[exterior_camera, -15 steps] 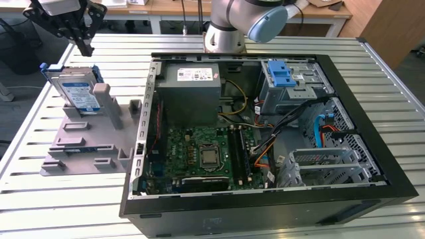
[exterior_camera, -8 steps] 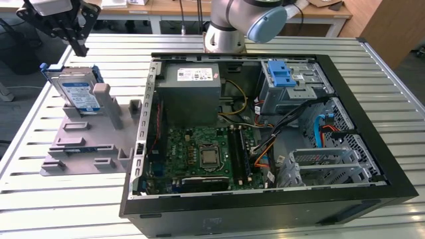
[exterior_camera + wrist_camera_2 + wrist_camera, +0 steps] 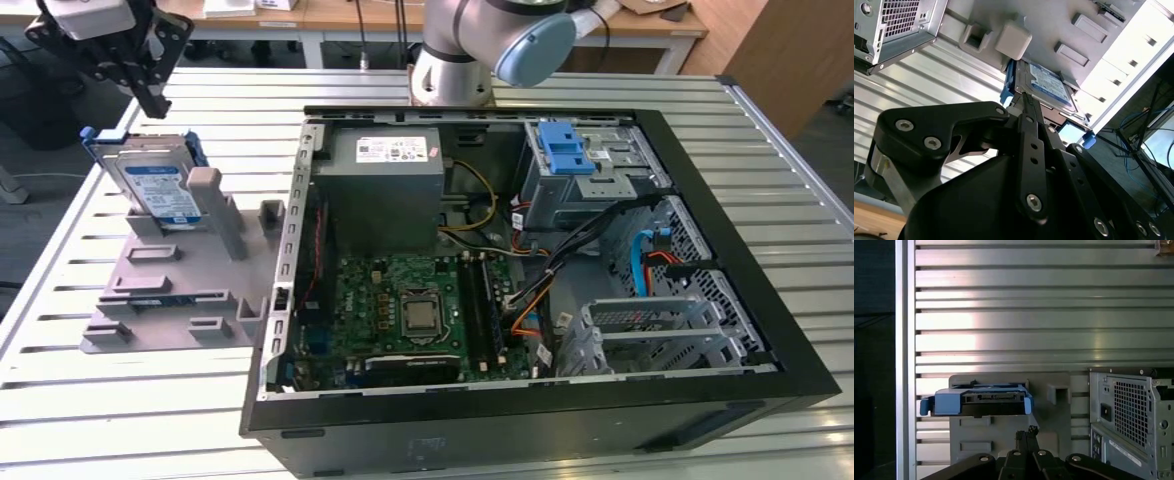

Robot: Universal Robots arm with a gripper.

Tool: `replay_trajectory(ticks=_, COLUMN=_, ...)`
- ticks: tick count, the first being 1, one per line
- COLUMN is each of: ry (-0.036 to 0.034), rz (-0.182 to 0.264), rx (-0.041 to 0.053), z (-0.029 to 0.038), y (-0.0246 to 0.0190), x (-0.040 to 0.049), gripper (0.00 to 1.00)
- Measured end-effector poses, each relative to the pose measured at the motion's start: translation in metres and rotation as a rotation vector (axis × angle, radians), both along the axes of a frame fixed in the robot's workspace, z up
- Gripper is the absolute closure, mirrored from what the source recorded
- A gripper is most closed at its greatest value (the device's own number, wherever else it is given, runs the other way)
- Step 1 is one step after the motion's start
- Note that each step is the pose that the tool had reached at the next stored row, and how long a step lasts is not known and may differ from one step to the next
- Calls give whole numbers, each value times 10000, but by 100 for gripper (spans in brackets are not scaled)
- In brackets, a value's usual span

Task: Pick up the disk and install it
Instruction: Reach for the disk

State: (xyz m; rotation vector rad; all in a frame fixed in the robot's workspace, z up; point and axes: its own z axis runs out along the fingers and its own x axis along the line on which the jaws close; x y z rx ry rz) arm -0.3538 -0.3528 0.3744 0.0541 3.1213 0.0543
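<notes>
Disk [image 3: 155, 190] is not yet picked up: it stands on its edge, a little tilted, in a slot of a grey plastic holder [image 3: 160, 290]. The holder lies on the slatted metal table [image 3: 120, 400], at the exterior view's left, just beside the open computer case [image 3: 747, 400]. The disk's blue and white label faces outward and its blue frame runs around its edges. A grey post of the holder stands in front of its lower part.

The black hand [image 3: 156, 103] hangs above the disk near the far corner of the table, and a clear gap lies between them. Its two fingers are together at their tips and carry nothing. In the second wrist view the hand [image 3: 1026, 96] points toward the labelled face of the disk [image 3: 1051, 85]. In the first wrist view the hand [image 3: 1026, 431] is near the narrow connector end of the disk [image 3: 979, 402], without touching it.

The case lies on its side with the cover off. Inside are a grey power supply [image 3: 380, 190] at the far side, a green motherboard [image 3: 400, 300] nearer the camera, and a metal drive bay with a blue latch [image 3: 567, 150] at the far corner on the exterior view's right. The arm's base [image 3: 454, 60] stands behind the case.
</notes>
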Motion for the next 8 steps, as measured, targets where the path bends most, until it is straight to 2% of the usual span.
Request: replay_trajectory(ticks=8, ry=-1, rz=0, rx=0, z=-50, y=3, x=-86, gripper=89)
